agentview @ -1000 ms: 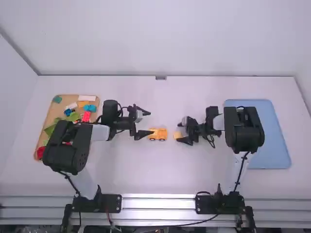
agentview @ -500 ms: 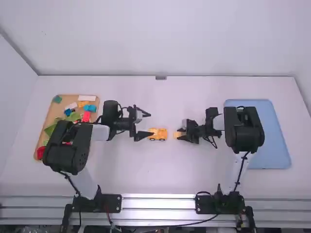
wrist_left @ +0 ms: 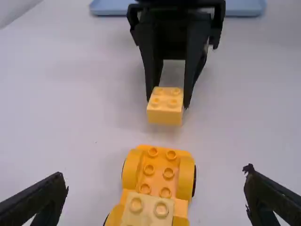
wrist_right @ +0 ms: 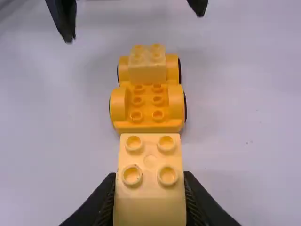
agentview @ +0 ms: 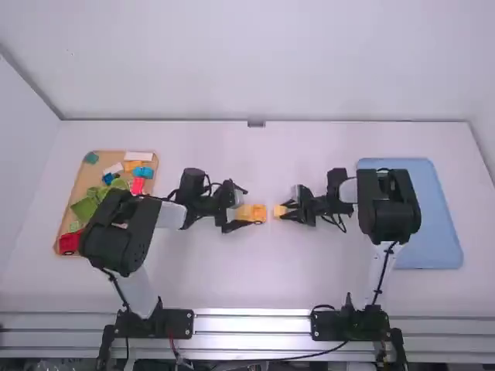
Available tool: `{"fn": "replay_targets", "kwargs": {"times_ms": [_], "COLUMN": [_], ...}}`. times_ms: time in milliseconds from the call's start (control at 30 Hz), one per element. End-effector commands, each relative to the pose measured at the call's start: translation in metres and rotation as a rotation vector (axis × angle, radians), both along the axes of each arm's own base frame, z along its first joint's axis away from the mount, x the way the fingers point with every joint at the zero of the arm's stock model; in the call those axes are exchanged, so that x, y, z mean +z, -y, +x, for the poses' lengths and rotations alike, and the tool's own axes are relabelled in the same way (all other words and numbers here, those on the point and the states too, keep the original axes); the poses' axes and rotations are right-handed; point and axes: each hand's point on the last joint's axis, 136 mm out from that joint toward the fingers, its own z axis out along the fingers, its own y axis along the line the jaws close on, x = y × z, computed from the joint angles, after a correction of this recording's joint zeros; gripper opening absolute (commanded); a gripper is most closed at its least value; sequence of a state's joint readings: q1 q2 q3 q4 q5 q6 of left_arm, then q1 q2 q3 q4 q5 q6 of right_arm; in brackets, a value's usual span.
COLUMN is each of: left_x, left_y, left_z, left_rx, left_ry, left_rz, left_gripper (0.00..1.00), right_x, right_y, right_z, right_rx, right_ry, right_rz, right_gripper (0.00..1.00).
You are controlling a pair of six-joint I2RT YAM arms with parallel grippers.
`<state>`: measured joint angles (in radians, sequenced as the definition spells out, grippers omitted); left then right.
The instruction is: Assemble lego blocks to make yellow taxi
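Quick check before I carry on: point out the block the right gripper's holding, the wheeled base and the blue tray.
Held block (wrist_right: pixel 150 211): right wrist view, side face beside the studded top.
Wheeled base (wrist_left: pixel 158 181): left wrist view, studded deck.
Blue tray (agentview: pixel 435 236): high view, bare floor.

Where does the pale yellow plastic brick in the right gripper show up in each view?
High view: just right of centre; pale yellow plastic brick.
Left wrist view: near centre, between the right gripper's fingers.
Right wrist view: close up, clamped between that camera's own fingers.
Shared landmark: orange-yellow wheeled plastic chassis, alongside the brick in all three.
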<state>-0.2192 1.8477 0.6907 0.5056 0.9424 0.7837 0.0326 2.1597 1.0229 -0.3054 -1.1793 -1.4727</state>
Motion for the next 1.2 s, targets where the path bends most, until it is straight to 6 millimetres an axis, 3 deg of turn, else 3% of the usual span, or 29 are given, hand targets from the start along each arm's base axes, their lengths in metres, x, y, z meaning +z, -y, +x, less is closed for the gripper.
{"fn": "replay_targets", "kwargs": {"times_ms": [0,167,400,633,1167], "left_x": [-0.006,-0.017,-0.020,-0.034,-0.050], "left_y": [-0.004,-0.001,-0.001,0.003,0.013], "left_z": [0.001,-0.014,-0.014,-0.006,0.008], "left_rx": [0.011,-0.051,-0.066,-0.080,-0.122], "left_ry": [0.006,-0.001,0.019,0.010,-0.054], "left_rz": [0.020,0.063,0.072,0.051,0.017], "left_gripper": [0.99,0.99,0.99,0.99,0.99], "right_x": [0.011,0.037,0.067,0.075,0.099], "right_y": [-0.003,-0.003,-0.010,-0.024,-0.026], "right_z": [0.009,0.002,-0.014,-0.009,0.015], "right_rx": [0.015,0.099,0.251,0.281,0.236], "right_ry": [0.020,0.055,0.111,0.120,0.126], "right_rz": [0.039,0.062,0.054,0.049,0.026], "right_gripper": [0.24,0.24,0.24,0.23,0.17]}}
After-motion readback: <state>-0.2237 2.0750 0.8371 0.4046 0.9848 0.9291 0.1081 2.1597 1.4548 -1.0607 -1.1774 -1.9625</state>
